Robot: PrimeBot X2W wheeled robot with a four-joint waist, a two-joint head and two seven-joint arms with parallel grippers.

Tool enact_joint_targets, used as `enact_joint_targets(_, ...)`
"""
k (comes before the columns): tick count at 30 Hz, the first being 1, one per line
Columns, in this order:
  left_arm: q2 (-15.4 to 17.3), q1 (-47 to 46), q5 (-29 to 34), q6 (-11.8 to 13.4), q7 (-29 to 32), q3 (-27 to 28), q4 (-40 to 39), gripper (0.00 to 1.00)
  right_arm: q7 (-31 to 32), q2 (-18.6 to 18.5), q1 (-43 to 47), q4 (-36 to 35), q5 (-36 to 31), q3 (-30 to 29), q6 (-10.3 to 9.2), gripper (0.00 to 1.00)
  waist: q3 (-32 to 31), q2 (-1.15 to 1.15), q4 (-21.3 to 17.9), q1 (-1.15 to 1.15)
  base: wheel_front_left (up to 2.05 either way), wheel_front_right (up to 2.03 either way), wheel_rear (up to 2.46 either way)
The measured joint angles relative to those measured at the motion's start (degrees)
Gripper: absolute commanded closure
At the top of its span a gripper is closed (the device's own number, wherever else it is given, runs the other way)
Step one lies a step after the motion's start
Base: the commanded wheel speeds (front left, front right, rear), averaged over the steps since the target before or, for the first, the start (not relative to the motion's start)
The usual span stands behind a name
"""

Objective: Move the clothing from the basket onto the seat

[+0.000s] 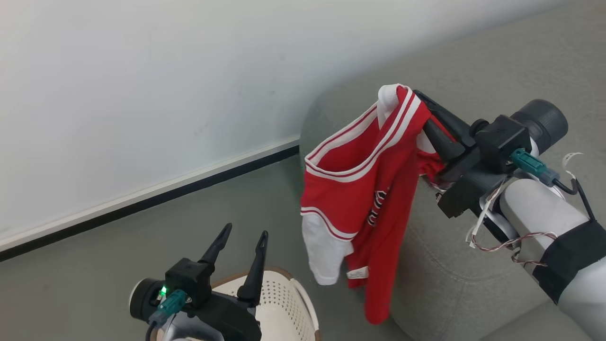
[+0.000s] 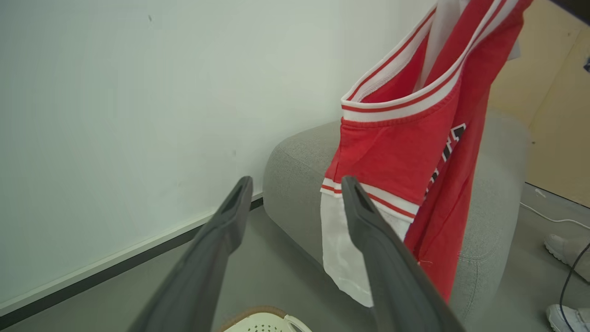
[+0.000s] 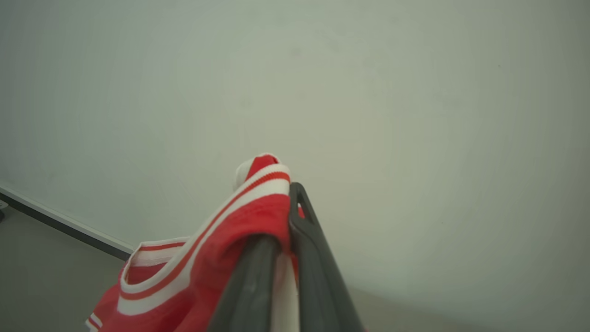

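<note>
1. The right gripper (image 1: 423, 112), its long dark fingers pressed together, pinches a soft red-and-white sports garment (image 1: 374, 189).
2. The garment hangs against the rounded corner of the large grey woven-fabric seat (image 1: 450, 284). Its dark lettering (image 1: 378, 203) and small white hem label (image 1: 357, 273) are unreadable.
3. The left gripper (image 1: 245, 232), spread and empty, sits above the cream-white perforated plastic basket (image 1: 284, 303).

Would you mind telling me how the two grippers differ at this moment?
The left gripper is open and empty; the right gripper is shut on the red garment. The left gripper sits low near the basket; the right gripper is raised by the seat. Both have two long dark fingers.
</note>
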Motion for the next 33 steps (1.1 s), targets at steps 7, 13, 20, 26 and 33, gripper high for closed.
enact_joint_targets(7, -0.43, 0.25, 0.01, -0.43, -0.36, -0.58, 0.1, 0.0, 0.0, -1.66, 0.83, -2.91, -0.63, -1.05, -0.65, 1.0, 0.2, 0.0, -4.55, 0.0, 0.0, 0.0, 0.0)
enact_joint_targets(13, -1.15, 0.62, 0.25, -0.43, -0.53, -1.62, 0.11, 0.0, -0.01, -3.44, 2.06, -5.05, -1.19, -2.6, -1.56, 1.0, 0.76, 0.0, -8.16, 0.01, 0.0, 0.0, 0.0)
enact_joint_targets(20, -1.37, 0.24, 0.96, -0.49, -0.51, -2.29, 0.26, 0.0, -0.01, -5.12, 3.23, -5.95, -1.12, -4.48, -2.55, 1.0, 2.71, 0.0, -10.02, 0.01, 0.0, 0.0, 0.0)
enact_joint_targets(26, -1.33, -0.36, 1.26, -1.0, -0.18, -3.15, 0.41, 0.0, -0.01, -4.95, 3.04, -4.86, -0.26, -5.64, -2.52, 1.0, 4.27, 0.0, -9.72, 0.01, 0.0, 0.0, 0.0)
enact_joint_targets(33, -0.65, -1.4, 1.96, -1.0, 0.51, -3.32, -0.11, 0.0, 0.0, -4.03, -2.2, -0.26, 0.37, -7.05, -1.19, 1.0, 6.34, 0.0, -8.09, 0.01, 0.0, 0.0, 0.0)
